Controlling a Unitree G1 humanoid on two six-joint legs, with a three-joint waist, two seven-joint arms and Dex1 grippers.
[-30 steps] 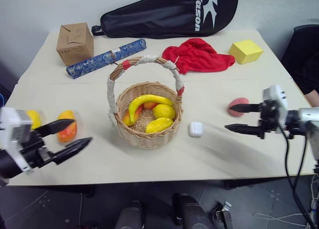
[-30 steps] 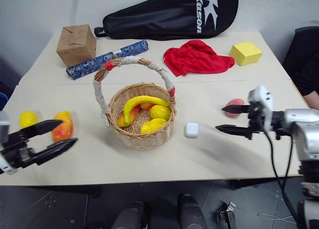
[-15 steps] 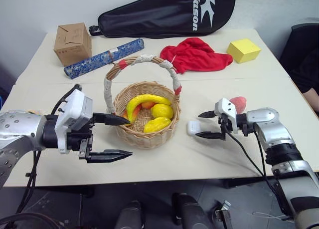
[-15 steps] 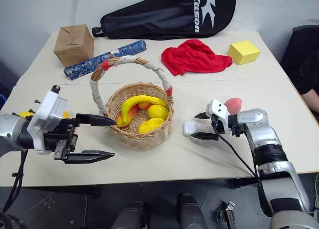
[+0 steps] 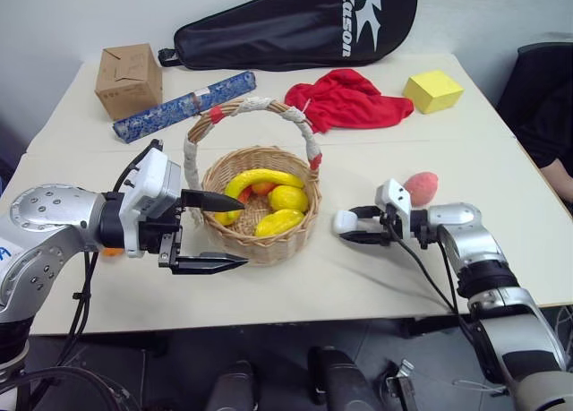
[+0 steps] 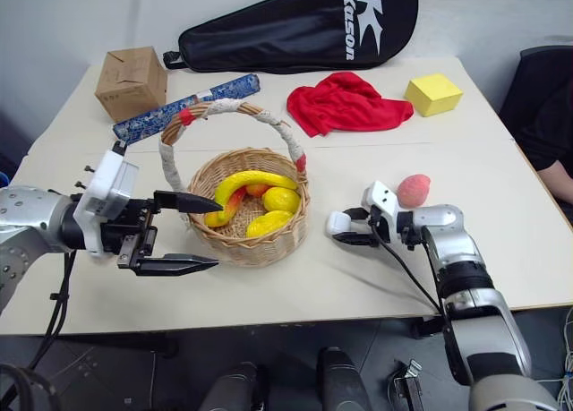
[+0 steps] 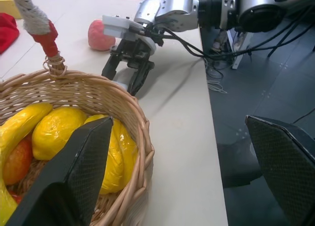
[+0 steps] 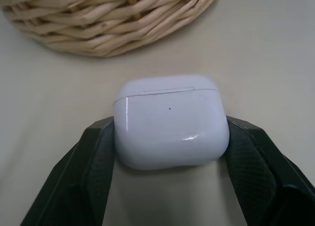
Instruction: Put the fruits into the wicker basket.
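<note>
One "Kason" logo, white, on black racket bag (image 5: 295, 26)

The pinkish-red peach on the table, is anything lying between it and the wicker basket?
Yes. The right hand sits in that gap, its fingers on either side of a small white rounded case on the table. The pinkish-red peach lies just behind that arm, and the round tan wicker basket is past the case.
</note>
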